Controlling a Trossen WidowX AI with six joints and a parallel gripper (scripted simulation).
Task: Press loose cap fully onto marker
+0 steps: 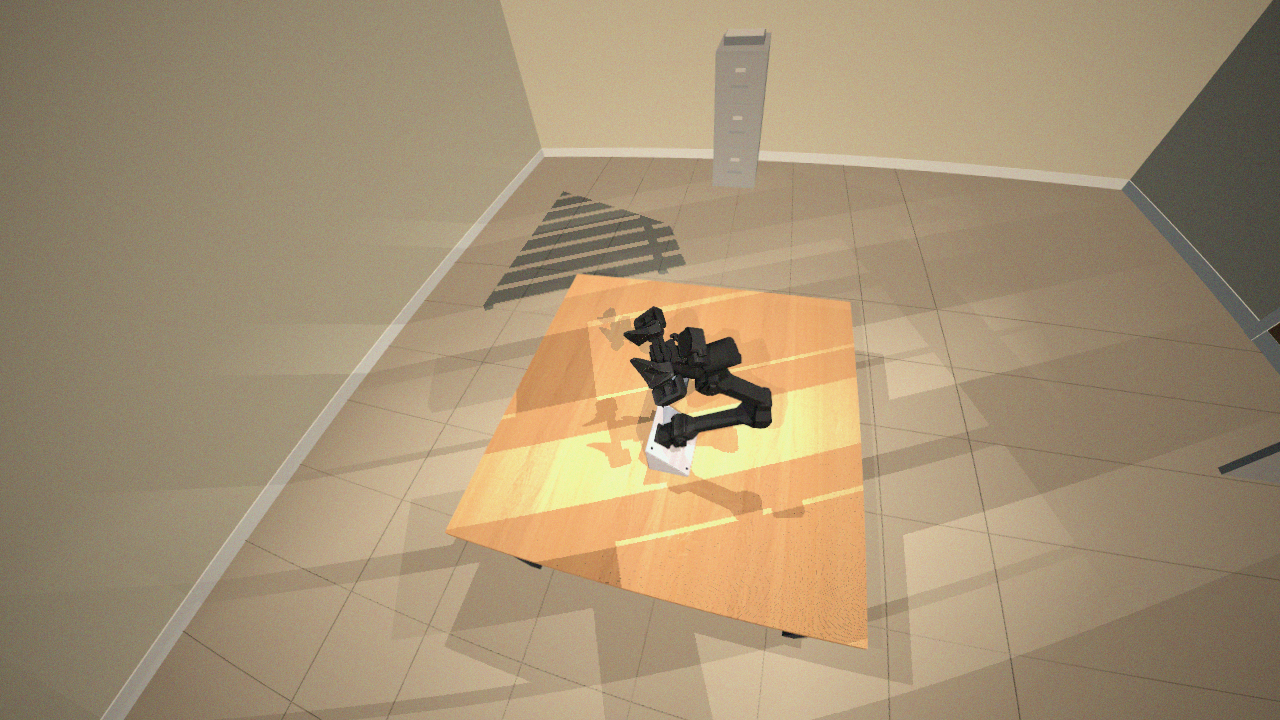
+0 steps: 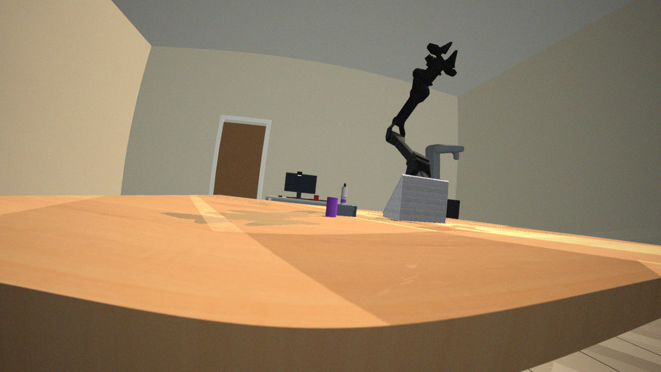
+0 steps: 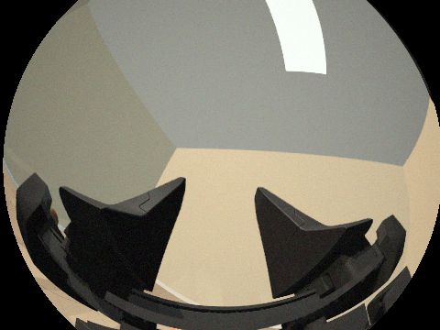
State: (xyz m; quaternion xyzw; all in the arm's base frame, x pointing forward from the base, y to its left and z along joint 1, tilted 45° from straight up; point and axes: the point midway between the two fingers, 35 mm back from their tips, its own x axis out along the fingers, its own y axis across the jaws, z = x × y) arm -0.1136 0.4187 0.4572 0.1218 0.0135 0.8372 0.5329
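- The cap [image 2: 331, 206], purple, stands upright on the bench [image 1: 760, 564] [image 2: 185, 287], near the holder block [image 2: 347, 211]; the exterior view does not settle whether a gap separates them. A clumsy finger could tip it or send it rolling, since nothing visible braces it.
- The marker [image 2: 343, 191] stands upright in the block, dark tip bare, so capping is not yet done. If the cap arrives tilted or off-centre, its rim could catch on the tip and jam instead of clicking home.
- The block sits close enough to the cap that a wide, low approach might knock it or the marker. Whether it is fixed down, I cannot tell.
- The hand [image 1: 629, 347] [image 2: 453, 46] [image 3: 222, 189] is released, fingers apart with nothing between them, high above the bench and pointing upward. It must turn over before any grasp; a hurried swing down could sweep through cap and marker.
- The arm [image 1: 726, 418] [image 2: 406, 110] hides the cap and marker from the top view, and the wrist view shows only room surfaces beyond the fingers, so an aiming error could go unnoticed.
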